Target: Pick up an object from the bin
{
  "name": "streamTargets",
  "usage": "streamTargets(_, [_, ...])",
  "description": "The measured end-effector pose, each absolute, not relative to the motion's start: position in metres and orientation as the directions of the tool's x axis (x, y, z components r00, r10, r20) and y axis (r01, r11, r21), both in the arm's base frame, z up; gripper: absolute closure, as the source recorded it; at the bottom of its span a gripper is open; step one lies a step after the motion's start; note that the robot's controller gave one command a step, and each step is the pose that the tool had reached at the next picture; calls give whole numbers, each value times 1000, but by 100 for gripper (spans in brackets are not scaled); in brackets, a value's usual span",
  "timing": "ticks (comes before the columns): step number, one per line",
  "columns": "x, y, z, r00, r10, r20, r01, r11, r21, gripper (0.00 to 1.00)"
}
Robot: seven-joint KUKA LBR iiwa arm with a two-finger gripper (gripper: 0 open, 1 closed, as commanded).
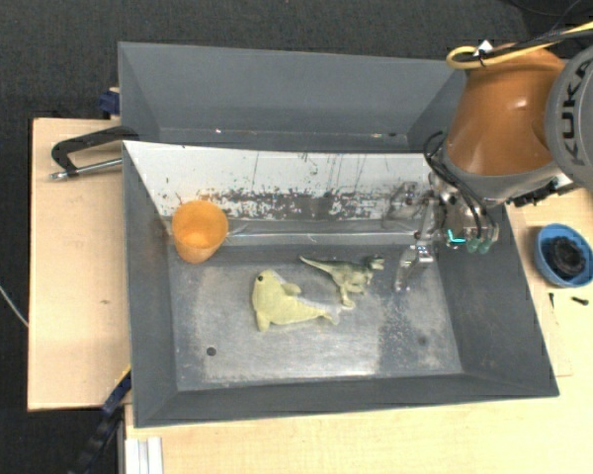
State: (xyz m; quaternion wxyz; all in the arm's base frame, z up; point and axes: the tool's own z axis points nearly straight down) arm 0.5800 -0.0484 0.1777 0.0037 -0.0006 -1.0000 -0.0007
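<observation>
The gripper hung low in the right part of the bin, close to the back wall and just beside the place where the floor meets the sloping right wall. On that side it had little room. Toward the front and the left the grey floor lay bare for a good stretch.

The nearest thing was a small toy dinosaur, pale green. It lay on the floor just to the left of the gripper and apart from it, with its long tail pointing to the left. A soft seal of pale yellow lay a little further left and nearer the front. It was near the dinosaur, but I could not tell if the two were touching. An orange cup stood well apart from these, in the back left corner, against the back wall and near the left wall.

The front half of the floor was open from wall to wall. One small dark spot at the front left was too small to tell what it was.

The arm came in from the right over the rim, and its orange cover hid the back right corner of the bin. The lower end of the gripper was thin and grey against the grey metal, so I could not tell if it was open or closed, or if it had anything in its hold.
</observation>
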Motion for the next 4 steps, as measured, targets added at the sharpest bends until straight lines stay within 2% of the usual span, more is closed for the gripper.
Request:
streamTargets(1, [601,-5,72,-988,-157,6,-157,988,5,0])
streamTargets(2, [598,-5,74,-969,-247,-7,-247,969,1,0])
streamTargets(3, [599,-5,75,-969,-247,-15,-247,969,0,100])
streamTargets(4, [566,-101,286,-975,-222,-14,-222,975,-7,100])
